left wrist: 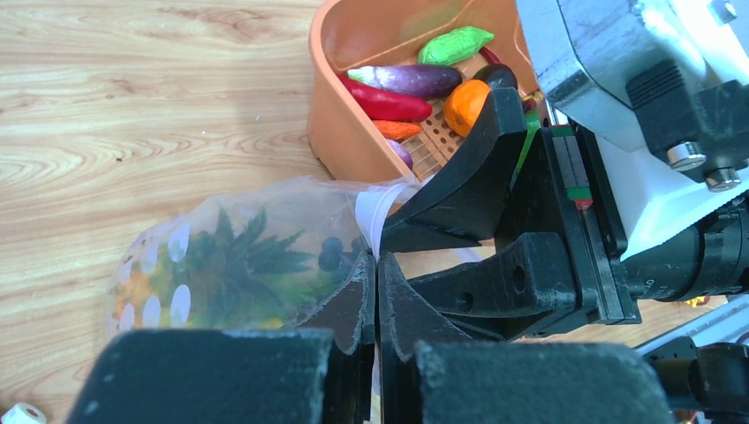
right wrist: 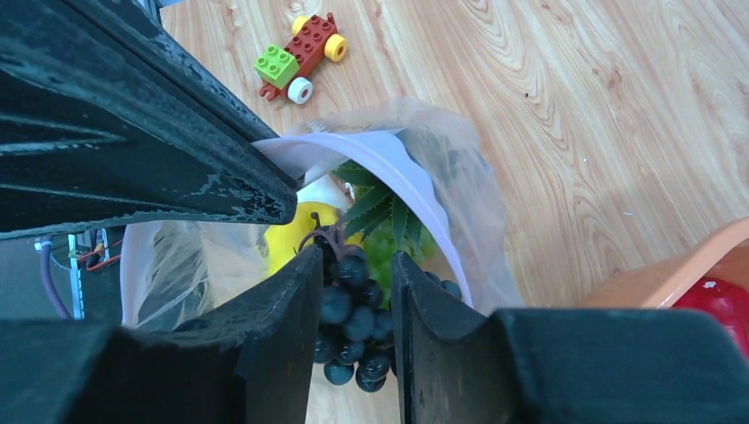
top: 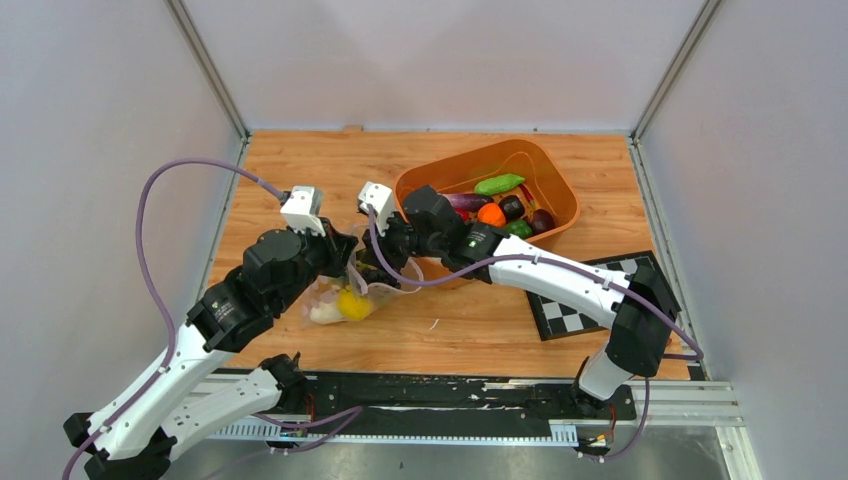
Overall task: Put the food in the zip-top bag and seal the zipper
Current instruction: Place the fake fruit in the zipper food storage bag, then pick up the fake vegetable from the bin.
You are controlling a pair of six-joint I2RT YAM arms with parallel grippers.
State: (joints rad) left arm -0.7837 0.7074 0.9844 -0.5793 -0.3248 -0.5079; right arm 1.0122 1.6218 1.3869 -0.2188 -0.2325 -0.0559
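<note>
Looking like a robotics lab test cell: plain pale walls and metal corner posts boxing in a wooden table, left arm and right arm sitting bolted on a black rail, purple cables trailing, checkerboard panel lying at right.

The bag is clear with white polka dots; its zipper is pale pinkish-white. Inside show blue-black grapes, a yellow lemon and green pineapple leaves. The tub is orange, the tabletop light wood grain, and the mat at its right edge black-and-white chequered.
</note>
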